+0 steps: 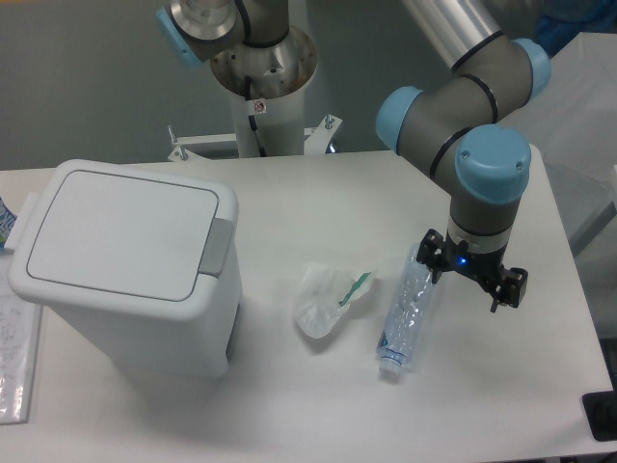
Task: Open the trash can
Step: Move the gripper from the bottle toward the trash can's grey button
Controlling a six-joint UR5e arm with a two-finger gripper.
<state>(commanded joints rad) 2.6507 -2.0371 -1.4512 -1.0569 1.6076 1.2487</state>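
Note:
The trash can (130, 275) is a large white boxy bin standing on the left of the table. Its flat lid (120, 231) lies shut, and a grey push tab (217, 247) sits on the right rim. My gripper (471, 273) hangs over the right side of the table, far from the bin, pointing down. Its black fingers (430, 253) look spread apart with nothing between them, so it is open. It hovers just right of a lying plastic bottle.
A clear plastic bottle (407, 311) lies beside the gripper, cap toward the front. A crumpled white wrapper (328, 297) sits between bottle and bin. Papers (17, 352) lie at the left table edge. The robot base (262, 68) stands behind the table.

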